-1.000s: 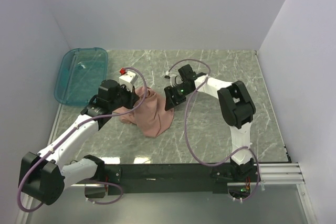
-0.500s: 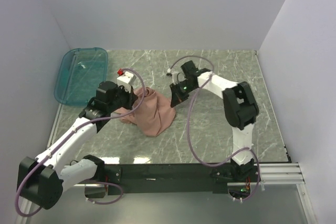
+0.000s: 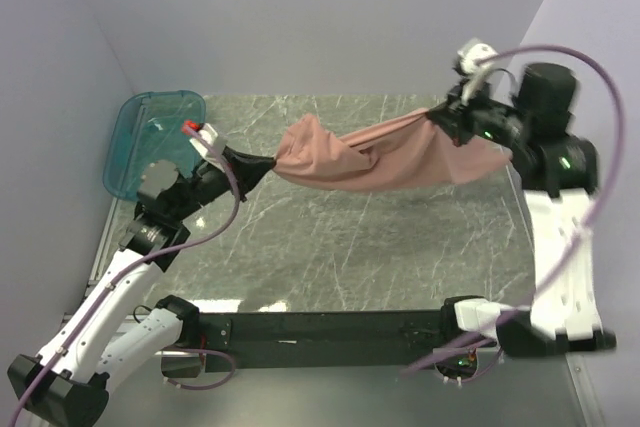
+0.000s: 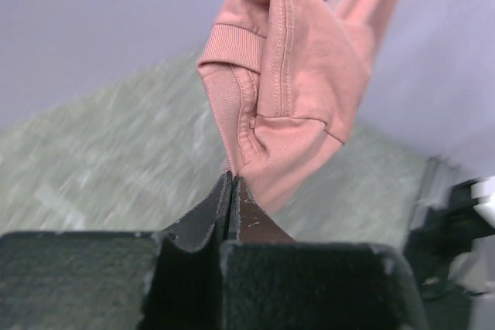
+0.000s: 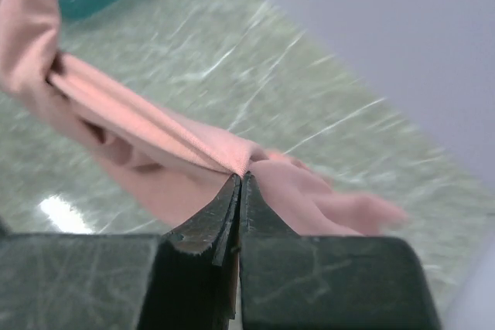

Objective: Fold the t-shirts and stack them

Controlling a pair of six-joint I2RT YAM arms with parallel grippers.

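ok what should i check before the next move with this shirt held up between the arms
1. left end effector shut on the t-shirt: ok, pinching fabric beside a stitched hem.
2. right end effector shut on the t-shirt: ok, on a folded edge.
3. t-shirt spread flat for folding: not ok, it hangs bunched and sagging between the arms.
4. t-shirt apart from the teal bin: ok.
5. matching corners gripped: cannot tell.

Pink t-shirt (image 3: 385, 159) lifted off table (image 3: 330, 257), stretched between left claw (image 3: 267, 161), right claw (image 3: 438, 117)
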